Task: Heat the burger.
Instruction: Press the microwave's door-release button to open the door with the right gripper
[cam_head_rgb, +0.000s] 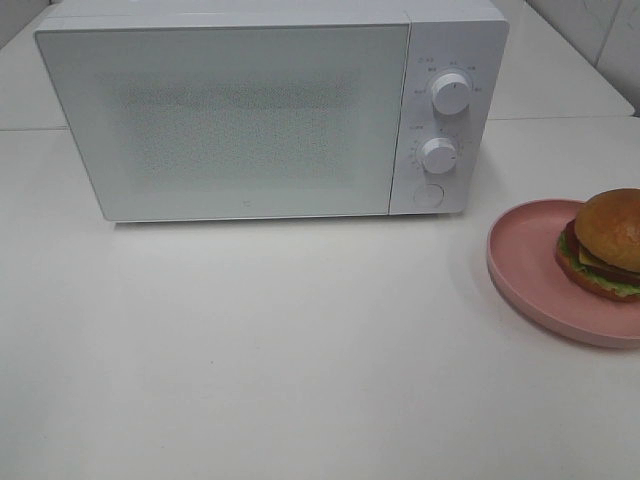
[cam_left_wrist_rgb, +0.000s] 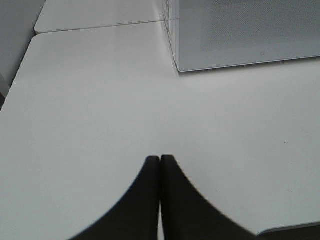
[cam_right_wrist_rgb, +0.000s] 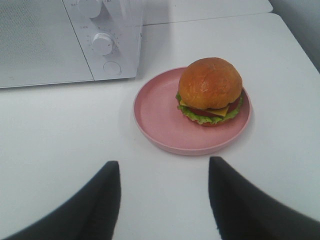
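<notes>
Item: white box-shaped microwave oven (cam_head_rgb: 270, 115), standing at the back of the flat white table (cam_head_rgb: 300, 350); speckled door (cam_head_rgb: 150, 100) closed; control strip on its right side bears an upper knob (cam_head_rgb: 451, 93), a lower knob (cam_head_rgb: 438, 155) and a round button (cam_head_rgb: 428, 196) beneath them.

Item: round pink plate (cam_head_rgb: 525, 265), resting on the table to the right of the microwave oven, apart from it and nearer the front; partly cut by the exterior view's border.

Item: burger (cam_head_rgb: 608, 240), with a glossy golden-brown bun over yellow cheese, red tomato and green lettuce; sits upright on the plate, off-centre, toward the side away from the microwave oven.

Item: left gripper (cam_left_wrist_rgb: 160, 159); dark fingers pressed together with nothing between them; over bare table, near the microwave oven's left front corner.

Item: right gripper (cam_right_wrist_rgb: 165, 161); dark fingers set wide apart, holding nothing; just short of the plate, with the burger beyond the gap, untouched.
</notes>
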